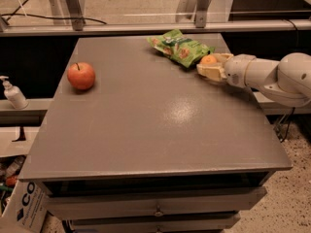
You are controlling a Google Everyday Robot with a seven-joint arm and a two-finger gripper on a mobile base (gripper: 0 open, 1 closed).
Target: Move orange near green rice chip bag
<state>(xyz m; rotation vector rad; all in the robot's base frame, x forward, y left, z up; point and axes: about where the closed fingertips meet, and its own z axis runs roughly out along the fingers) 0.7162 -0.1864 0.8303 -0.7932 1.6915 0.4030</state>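
The orange (209,60) sits between the fingers of my gripper (208,66) at the table's right side, just right of the green rice chip bag (180,46). The bag lies flat at the back middle-right of the grey table (146,115). The orange is about touching the bag's right end. My white arm (272,74) reaches in from the right. The gripper's fingers stand around the orange, low over the tabletop.
A red apple (81,75) with a stem sits at the table's left side. A white pump bottle (13,94) stands on a ledge left of the table. A cardboard box (24,205) is on the floor at the lower left. Drawers run under the table's front edge.
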